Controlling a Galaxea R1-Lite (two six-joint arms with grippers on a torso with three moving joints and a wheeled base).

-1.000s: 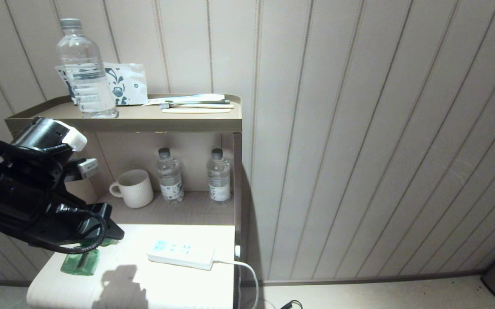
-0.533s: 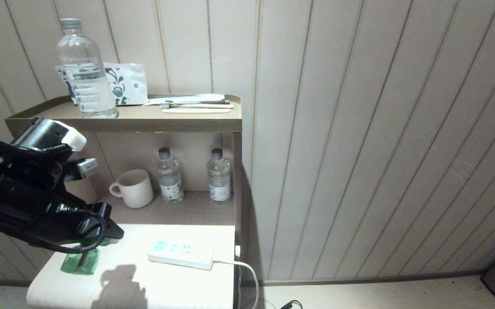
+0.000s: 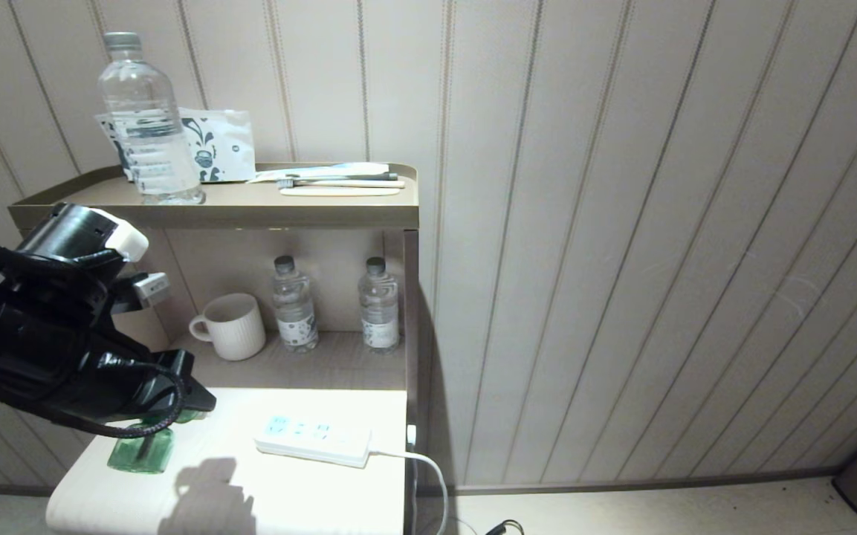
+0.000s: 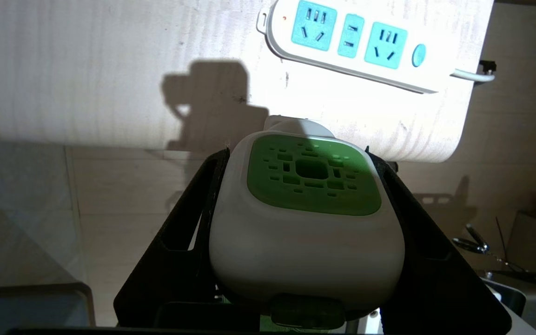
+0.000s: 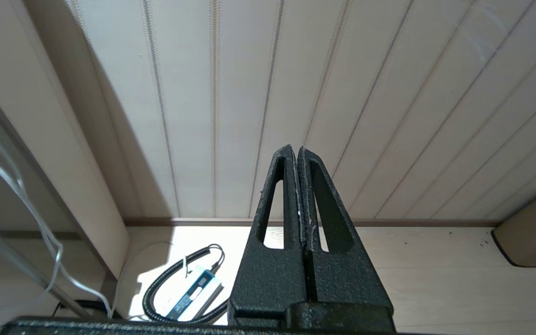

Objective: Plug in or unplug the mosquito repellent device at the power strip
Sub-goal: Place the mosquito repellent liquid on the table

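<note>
Mosquito repellent device (image 4: 308, 218) clamped in left claw (image 4: 305, 204) — power strip (image 4: 356, 44) nearby, unoccupied; right claw (image 5: 298, 186) pressed together.

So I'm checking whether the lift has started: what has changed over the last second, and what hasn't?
Very little. The left gripper, shut on the mosquito repellent device, is still at about the same height; its green bottle has barely moved in the head view. The power strip, mug and water bottles are unmoved. The right gripper is shut, away from the shelves, empty.
</note>
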